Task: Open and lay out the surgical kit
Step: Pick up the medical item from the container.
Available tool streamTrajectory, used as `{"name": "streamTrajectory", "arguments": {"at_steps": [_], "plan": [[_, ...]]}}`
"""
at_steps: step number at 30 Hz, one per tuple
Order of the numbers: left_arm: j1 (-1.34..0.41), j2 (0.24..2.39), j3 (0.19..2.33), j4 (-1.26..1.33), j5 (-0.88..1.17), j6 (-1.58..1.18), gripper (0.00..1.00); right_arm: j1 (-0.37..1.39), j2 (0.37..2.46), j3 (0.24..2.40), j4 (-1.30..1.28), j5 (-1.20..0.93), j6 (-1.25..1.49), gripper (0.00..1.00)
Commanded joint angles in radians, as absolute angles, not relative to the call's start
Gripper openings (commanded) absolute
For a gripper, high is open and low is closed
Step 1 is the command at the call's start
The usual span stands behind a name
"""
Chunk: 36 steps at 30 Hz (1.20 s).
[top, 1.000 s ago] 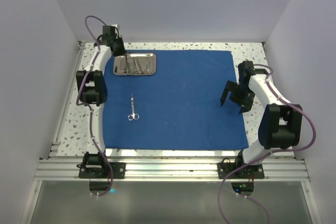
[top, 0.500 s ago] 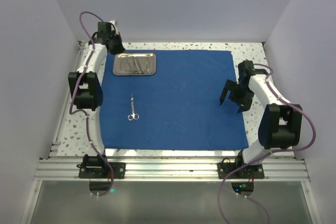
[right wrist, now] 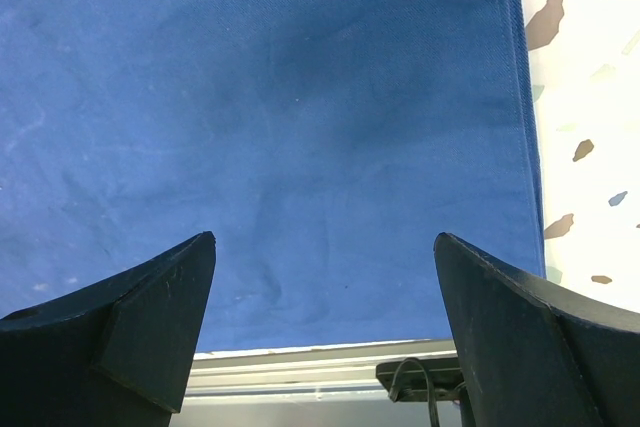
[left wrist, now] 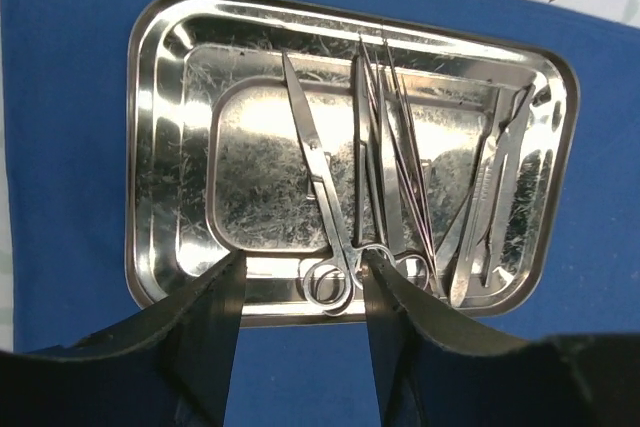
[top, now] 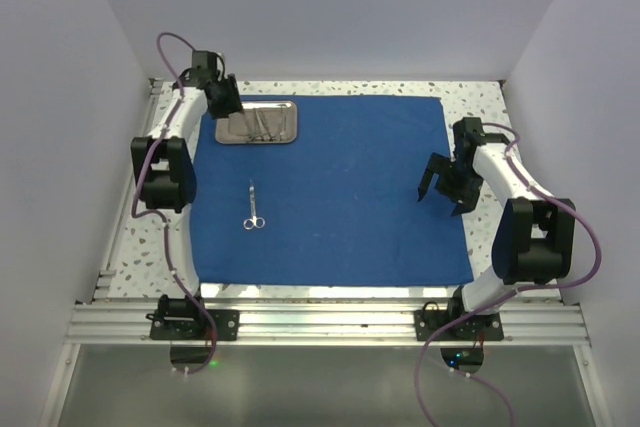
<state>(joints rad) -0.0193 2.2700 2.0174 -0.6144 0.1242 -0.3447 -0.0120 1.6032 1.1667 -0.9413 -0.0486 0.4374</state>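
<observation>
Our left gripper, jaws apart, has returned over the tray, likely for its scissors; our right gripper waits spread, well right of it.

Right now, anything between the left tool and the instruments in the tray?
Nothing visible. The left tool is open over the near rim of the steel tray; the scissors and the other thin instruments lie uncovered inside it. In the wrist view the scissors' ring handles show between the fingers, nothing across them.

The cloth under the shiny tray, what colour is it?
Plain royal blue. The top external view shows the whole cloth best.
</observation>
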Motion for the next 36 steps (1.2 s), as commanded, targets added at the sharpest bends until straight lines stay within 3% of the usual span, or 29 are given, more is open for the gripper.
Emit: {"name": "streamTrajectory", "arguments": {"at_steps": [1, 17, 24, 36], "plan": [[-0.077, 2.272, 1.996, -0.652, 0.017, -0.313, 0.54, -0.008, 1.58, 1.158, -0.928, -0.075, 0.44, 0.95], [-0.147, 2.399, 2.109, -0.736, -0.192, -0.337, 0.48, -0.008, 1.601, 1.167, -0.934, -0.075, 0.43, 0.95], [-0.149, 2.425, 2.155, -0.742, -0.215, -0.334, 0.47, -0.008, 1.615, 1.177, -0.934, -0.077, 0.428, 0.95], [-0.149, 2.488, 2.128, -0.762, -0.18, -0.336, 0.36, -0.008, 1.637, 1.186, -0.936, -0.078, 0.431, 0.95]]}}
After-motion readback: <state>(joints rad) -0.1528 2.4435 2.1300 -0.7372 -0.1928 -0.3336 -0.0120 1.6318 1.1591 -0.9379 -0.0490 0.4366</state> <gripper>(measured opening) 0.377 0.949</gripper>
